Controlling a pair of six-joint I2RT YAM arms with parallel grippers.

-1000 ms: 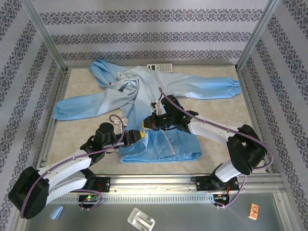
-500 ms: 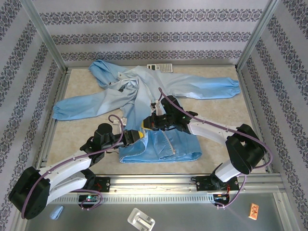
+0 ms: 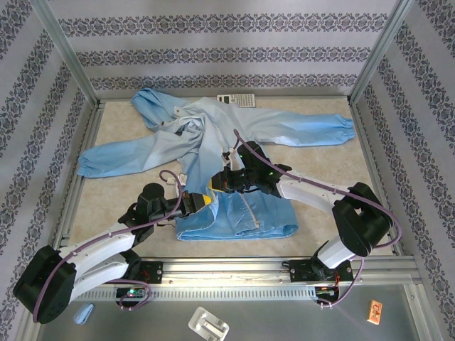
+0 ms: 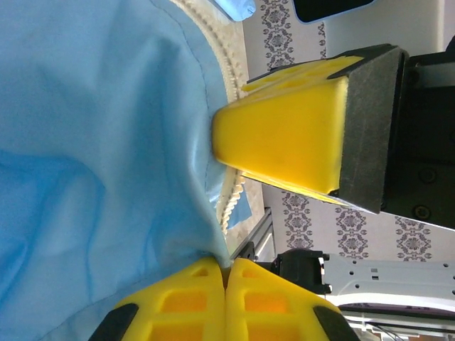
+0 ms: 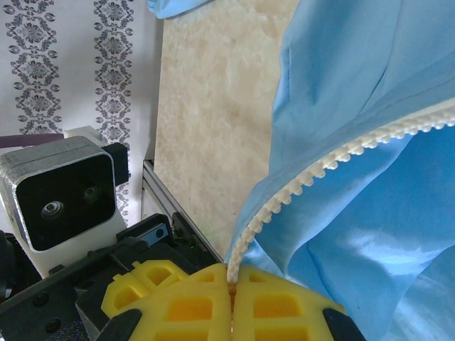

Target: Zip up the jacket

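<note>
The light-blue jacket [image 3: 234, 131] lies spread on the table, hood at the back left and sleeves out to both sides. Its pale zipper strip [image 3: 250, 209] runs down the lower front. My left gripper [image 3: 204, 201] is at the jacket's lower left front edge. In the left wrist view it [image 4: 227, 264] is shut on a fold of the blue fabric [image 4: 92, 142] beside the zipper teeth [image 4: 220, 64]. My right gripper [image 3: 216, 183] sits just above it. In the right wrist view it [image 5: 232, 278] is shut on the end of the toothed zipper strip [image 5: 341, 153].
A calculator [image 3: 237, 100] lies at the back edge behind the jacket. Aluminium rails [image 3: 284, 266] frame the table, with patterned walls around. A small blue item [image 3: 84, 313], a metal piece [image 3: 208, 325] and an orange card [image 3: 374, 310] lie on the near ledge.
My left gripper has shut on the jacket's fabric edge, its arm shifting slightly. The right gripper has stayed shut on the zipper strip.
</note>
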